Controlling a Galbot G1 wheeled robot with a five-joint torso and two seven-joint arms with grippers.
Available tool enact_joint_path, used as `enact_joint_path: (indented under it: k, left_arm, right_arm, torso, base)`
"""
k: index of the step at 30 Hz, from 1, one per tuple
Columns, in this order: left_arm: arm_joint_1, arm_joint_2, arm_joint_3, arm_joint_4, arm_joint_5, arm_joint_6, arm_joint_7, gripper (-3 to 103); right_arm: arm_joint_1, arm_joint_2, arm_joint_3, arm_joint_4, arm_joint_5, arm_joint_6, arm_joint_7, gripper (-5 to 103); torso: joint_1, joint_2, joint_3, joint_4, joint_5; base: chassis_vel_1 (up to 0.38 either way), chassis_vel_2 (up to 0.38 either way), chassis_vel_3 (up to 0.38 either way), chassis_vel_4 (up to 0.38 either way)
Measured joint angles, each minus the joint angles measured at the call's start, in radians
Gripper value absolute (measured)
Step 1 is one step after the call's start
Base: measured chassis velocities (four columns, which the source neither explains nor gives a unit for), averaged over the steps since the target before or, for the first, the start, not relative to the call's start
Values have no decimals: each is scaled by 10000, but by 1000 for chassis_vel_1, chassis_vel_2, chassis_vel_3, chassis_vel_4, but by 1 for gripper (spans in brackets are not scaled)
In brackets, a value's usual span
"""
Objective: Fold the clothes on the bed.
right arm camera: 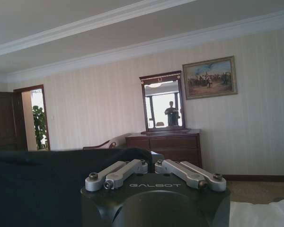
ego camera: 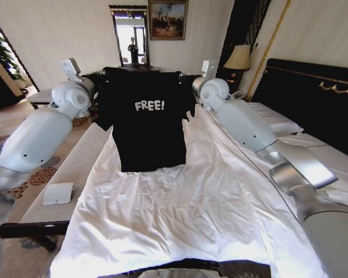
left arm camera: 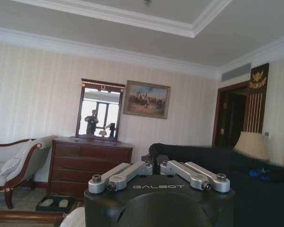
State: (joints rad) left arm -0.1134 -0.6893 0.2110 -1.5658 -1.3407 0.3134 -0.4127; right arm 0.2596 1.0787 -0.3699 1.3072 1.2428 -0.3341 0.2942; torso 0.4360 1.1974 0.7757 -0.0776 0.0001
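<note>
White duvet (ego camera: 180, 208) under black top (ego camera: 148, 124), bedroom.

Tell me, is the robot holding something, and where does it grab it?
Yes. The black top hangs between both end effectors: left and right each pinch a shoulder corner.

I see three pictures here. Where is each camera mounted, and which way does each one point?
Head view: on the robot's head, looking down the bed at the raised black top; both arms show.
Left wrist view: on the left arm, facing the dresser; left gripper shut on the top's edge.
Right wrist view: on the right arm, facing the same wall; right gripper shut on the top.
All three share the mirror and painting.
</note>
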Motion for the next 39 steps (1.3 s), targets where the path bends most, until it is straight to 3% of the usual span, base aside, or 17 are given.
enact_joint_path:
  k: [5,6,9,11,14,15,17,19,20,23,28,31,33,35,37,38,39]
  left_arm:
    - [3325,1954,-2608,-3563,-299,80,-243,2]
    - [3325,1954,-2608,-3563,-299,80,-243,2]
    - [5719,3457,-4689,-6032,-572,255,-717,2]
    - [5938,3629,-4942,-6385,-762,325,-891,2]
    - [6430,4258,-6144,-7632,-2241,1120,-2190,2]
    - [6430,4258,-6144,-7632,-2241,1120,-2190,2]
    - [6511,4732,-6719,-8068,-3366,1854,-2669,2]
    - [6306,5736,-7202,-8436,-4909,2384,-2731,2]
    - [6306,5736,-7202,-8436,-4909,2384,-2731,2]
    - [5754,6615,-8278,-8676,-7295,2707,-3395,2]
    - [5565,6763,-8977,-9001,-8474,3037,-3939,2]
    - [5845,6209,-8753,-9412,-9068,3383,-4932,2]
    - [6121,5813,-8506,-9433,-8747,3483,-5163,2]
    - [6974,5009,-8019,-9433,-7702,3606,-5344,2]
    - [8028,3941,-6889,-9189,-5797,3661,-5344,2]
    - [8028,3941,-6889,-9189,-5797,3661,-5344,2]
    - [8252,3474,-6118,-8920,-4960,3667,-5339,2]
  right_arm:
    - [-1233,-1226,933,3264,1511,-505,1141,1]
    - [-1233,-1226,933,3264,1511,-505,1141,1]
    - [-1808,-1958,1590,5881,2783,-800,2028,1]
    - [-1892,-2099,1713,6237,2985,-820,2134,1]
    - [-2442,-3115,2656,8197,4578,-946,2841,1]
    - [-2442,-3115,2656,8197,4578,-946,2841,1]
    - [-3021,-4124,3697,9352,5876,-927,3245,1]
    - [-4260,-5756,5758,10712,7482,-826,3455,1]
    - [-4260,-5756,5758,10712,7482,-826,3455,1]
    - [-5607,-7254,7787,11909,8996,-656,3438,1]
    - [-6795,-7832,9557,12144,10177,-612,3514,1]
    - [-8239,-7698,10597,12118,10570,-665,3795,1]
    - [-8586,-7482,10533,12098,10377,-703,3901,1]
    - [-9183,-6777,10028,12054,9838,-842,4177,1]
    - [-9738,-5814,8925,11834,8593,-1095,4258,1]
    - [-9738,-5814,8925,11834,8593,-1095,4258,1]
    - [-9926,-5421,8381,11435,8009,-1223,4272,1]
  torso:
    - [2,0,1,4,-2]
    - [2,0,1,4,-2]
    - [-6,4,-6,14,-6]
    - [-8,5,-6,17,-2]
    - [-9,6,-6,6,-1]
    - [-9,6,-6,6,-1]
    - [-3,4,-2,9,2]
    - [5,2,0,-9,4]
    - [5,2,0,-9,4]
    - [-1,5,-4,-3,14]
    - [-6,6,-5,7,-3]
    - [-4,6,-2,9,-4]
    - [-2,5,0,7,-2]
    - [1,1,2,1,5]
    - [5,-1,4,2,3]
    - [5,-1,4,2,3]
    - [5,-2,4,5,-3]
  base:
    - [0,0,0,0]
    - [0,0,0,0]
    - [0,0,0,0]
    - [0,0,0,0]
    - [0,0,0,0]
    - [0,0,0,0]
    - [0,0,0,0]
    - [0,0,0,0]
    - [0,0,0,0]
    - [0,0,0,0]
    - [0,0,0,0]
    - [0,0,0,0]
    - [0,0,0,0]
    - [0,0,0,0]
    - [0,0,0,0]
    - [0,0,0,0]
    - [0,0,0,0]
